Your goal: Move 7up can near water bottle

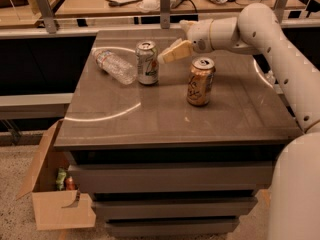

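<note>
My end effector: just right of the can's upper half; it is fully open; I cannot tell whether it touches.
Silver-white 7up can: green and red markings, upright on the grey bench.
Clear ribbed plastic water bottle: on its side, just left of that can.
Brown-orange soda can: upright, apart to the right.

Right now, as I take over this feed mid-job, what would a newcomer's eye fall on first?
First, the big white arm reaching in from the right, with its gripper just right of the upright 7up can toward the back of the table. That can stands right beside a water bottle lying on its side. A brown can stands alone nearer the middle.
</note>
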`<state>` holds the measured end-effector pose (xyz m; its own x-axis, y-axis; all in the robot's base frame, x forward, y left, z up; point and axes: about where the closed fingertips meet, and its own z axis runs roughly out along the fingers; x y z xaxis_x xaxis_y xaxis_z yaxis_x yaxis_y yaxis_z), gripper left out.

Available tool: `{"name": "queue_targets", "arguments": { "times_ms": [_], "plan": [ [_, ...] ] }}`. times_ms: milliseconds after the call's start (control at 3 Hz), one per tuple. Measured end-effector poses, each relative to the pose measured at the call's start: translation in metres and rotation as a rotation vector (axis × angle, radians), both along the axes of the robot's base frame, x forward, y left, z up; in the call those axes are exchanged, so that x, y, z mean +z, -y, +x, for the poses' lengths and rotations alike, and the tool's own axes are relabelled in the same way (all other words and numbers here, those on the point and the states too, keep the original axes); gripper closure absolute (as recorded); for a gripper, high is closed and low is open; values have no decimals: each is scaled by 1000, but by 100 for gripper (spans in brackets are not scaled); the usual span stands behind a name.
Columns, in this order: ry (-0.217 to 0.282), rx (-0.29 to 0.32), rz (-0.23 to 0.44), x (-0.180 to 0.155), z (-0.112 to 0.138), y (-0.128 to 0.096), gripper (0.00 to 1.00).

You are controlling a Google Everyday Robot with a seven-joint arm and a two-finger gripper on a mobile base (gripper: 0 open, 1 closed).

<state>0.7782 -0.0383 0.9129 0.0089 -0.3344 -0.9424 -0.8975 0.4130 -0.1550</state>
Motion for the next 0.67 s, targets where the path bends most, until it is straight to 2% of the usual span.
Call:
{"name": "queue_targets", "arguments": {
  "times_ms": [333,667],
  "plan": [
    [60,-61,-64,6,29,25,0],
    [88,-86,-75,16,37,36,0]
  ]
}}
